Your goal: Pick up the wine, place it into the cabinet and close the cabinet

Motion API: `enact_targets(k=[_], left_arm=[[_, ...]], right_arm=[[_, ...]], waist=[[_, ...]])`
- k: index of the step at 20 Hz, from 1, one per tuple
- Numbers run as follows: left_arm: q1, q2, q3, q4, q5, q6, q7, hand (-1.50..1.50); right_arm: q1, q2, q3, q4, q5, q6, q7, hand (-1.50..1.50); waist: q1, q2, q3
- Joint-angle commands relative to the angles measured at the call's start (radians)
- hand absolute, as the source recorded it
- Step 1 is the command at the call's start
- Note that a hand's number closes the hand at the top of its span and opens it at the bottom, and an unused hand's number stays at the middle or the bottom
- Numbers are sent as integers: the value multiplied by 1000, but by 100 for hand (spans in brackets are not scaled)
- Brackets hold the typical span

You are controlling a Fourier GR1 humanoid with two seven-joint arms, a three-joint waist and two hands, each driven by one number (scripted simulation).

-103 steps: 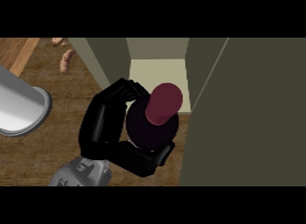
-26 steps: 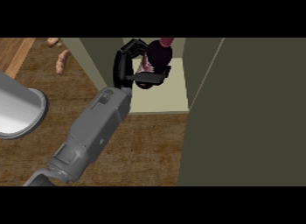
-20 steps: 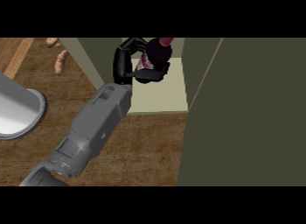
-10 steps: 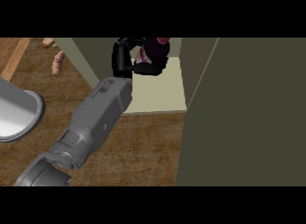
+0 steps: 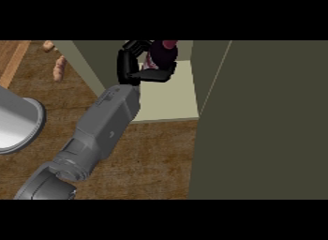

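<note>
Inside cabinet [image 5: 168, 101], left hand [image 5: 133, 65] curled round wine [image 5: 162, 54].

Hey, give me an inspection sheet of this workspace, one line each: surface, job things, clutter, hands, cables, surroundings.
Surface: wooden counter, brown grain.
Job's things: wine bottle, dark with a maroon top, inside the cabinet over its pale shelf; cabinet door open, filling the view's right.
Clutter: grey metal cylinder at the left edge; small tan pieces on the counter at upper left, too small to identify.
Hands: left hand curled round the wine bottle; the other not in view.
Cables: nothing seen.
Surroundings: nothing seen beyond counter and cabinet.
</note>
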Motion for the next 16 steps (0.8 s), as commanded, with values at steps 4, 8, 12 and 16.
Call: enact_targets(k=[4,8,12,16], left_arm=[[-3,5,36,62,10,1,-19,150],[-37,44,19,88,-19,7,35,-150],[-13,17,10,112,-40,61,-15,-150],[2,7,12,120,-49,91,-37,-150]], right_arm=[[-9,-14,-24,-31,-34,11,8,-150],[-10,-25,-57,-15,-58,20,2,-150],[-43,-8,12,-23,-2,4,30,-150],[-40,7,20,-13,4,-8,17,-150]], waist=[[-2,7,-2],[1,6,-1],[-8,10,-2],[-15,14,-2]])
